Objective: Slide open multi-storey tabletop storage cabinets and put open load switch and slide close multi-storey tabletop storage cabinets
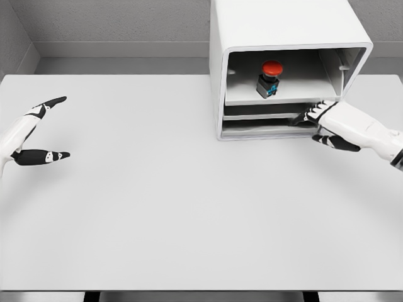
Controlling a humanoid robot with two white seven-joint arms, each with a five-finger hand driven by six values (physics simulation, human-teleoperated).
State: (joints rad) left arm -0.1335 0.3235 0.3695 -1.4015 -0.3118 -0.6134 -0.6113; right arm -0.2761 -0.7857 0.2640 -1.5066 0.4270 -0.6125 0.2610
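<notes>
Our left hand (34,132) hovers at the far left of the table (157,207), fingers spread and relaxed, thumb below, holding nothing. Our right arm reaches in from the right, its hand (327,123) low, fingertips curled toward the cabinet's lower drawer fronts.

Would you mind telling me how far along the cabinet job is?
Done: the red-capped load switch sits inside the white storage cabinet's open top compartment. In hand: the right hand touches the lower drawer fronts. Left: closing the cabinet. The left hand idles open at the table's left.
</notes>
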